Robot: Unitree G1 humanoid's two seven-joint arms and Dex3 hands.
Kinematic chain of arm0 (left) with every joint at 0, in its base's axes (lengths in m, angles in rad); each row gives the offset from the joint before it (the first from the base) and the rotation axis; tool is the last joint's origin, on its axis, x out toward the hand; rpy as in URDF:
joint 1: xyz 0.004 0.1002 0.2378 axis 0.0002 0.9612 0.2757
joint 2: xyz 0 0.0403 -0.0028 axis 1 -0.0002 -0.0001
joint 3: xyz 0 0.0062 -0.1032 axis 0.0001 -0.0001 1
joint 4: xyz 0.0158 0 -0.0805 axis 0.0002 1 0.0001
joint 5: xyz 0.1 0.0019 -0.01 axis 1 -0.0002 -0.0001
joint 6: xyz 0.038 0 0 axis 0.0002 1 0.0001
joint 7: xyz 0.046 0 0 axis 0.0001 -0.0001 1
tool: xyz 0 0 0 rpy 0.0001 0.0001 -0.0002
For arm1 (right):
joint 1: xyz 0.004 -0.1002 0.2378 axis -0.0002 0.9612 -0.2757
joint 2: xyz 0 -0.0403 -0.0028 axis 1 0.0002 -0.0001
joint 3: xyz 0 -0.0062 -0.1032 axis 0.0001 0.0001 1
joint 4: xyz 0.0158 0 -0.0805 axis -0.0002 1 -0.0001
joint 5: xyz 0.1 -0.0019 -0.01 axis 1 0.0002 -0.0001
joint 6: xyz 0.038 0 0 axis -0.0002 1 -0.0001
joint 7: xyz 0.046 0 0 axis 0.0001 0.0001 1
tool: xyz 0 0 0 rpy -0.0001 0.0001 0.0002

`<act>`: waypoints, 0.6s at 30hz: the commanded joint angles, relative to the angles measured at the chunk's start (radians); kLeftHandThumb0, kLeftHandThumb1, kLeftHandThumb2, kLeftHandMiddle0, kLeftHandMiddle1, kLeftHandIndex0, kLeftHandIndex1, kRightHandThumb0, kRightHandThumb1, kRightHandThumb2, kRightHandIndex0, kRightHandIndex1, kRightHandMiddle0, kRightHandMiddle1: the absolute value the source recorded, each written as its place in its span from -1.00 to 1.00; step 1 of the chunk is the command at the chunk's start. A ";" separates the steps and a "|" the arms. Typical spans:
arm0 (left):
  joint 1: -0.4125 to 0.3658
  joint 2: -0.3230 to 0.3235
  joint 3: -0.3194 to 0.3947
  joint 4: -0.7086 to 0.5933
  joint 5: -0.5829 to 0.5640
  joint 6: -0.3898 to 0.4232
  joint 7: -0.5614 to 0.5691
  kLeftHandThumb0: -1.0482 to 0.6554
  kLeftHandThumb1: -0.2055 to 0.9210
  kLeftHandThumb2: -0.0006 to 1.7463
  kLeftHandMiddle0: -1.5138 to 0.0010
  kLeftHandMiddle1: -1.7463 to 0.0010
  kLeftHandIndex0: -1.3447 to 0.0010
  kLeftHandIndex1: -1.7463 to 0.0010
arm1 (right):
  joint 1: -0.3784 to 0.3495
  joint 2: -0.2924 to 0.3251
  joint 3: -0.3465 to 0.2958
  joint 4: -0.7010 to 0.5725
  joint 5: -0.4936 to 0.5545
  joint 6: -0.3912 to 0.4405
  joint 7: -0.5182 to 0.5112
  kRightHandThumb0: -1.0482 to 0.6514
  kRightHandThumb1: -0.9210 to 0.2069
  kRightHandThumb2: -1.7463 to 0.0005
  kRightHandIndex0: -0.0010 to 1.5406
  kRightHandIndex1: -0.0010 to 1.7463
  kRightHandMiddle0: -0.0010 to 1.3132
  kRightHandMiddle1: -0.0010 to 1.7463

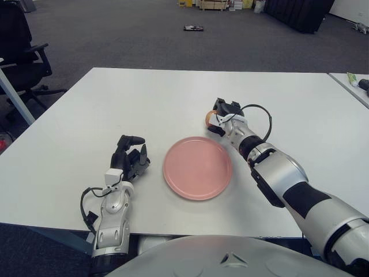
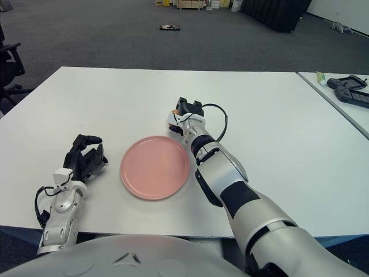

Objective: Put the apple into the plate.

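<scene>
A round pink plate (image 1: 198,168) lies on the white table (image 1: 144,98) near its front edge. My right hand (image 1: 222,117) is just beyond the plate's far right rim, close over the table. Its fingers are curled around the apple (image 1: 209,119), of which only a small orange-red patch shows on the hand's left side. The hand and apple are outside the plate. My left hand (image 1: 130,157) shows to the left of the plate, fingers relaxed and holding nothing.
A black office chair (image 1: 20,55) stands off the table's far left corner. A second table (image 2: 337,95) at the right carries a dark device (image 2: 350,91). A small dark object (image 1: 193,27) lies on the carpet far behind.
</scene>
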 commanded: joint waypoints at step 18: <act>-0.045 0.002 0.008 0.027 0.005 -0.005 0.011 -0.21 0.69 -0.11 -0.06 -1.00 0.55 -1.00 | -0.115 -0.024 0.005 -0.026 0.003 -0.059 -0.014 0.23 0.50 -0.81 0.07 0.93 -0.16 1.00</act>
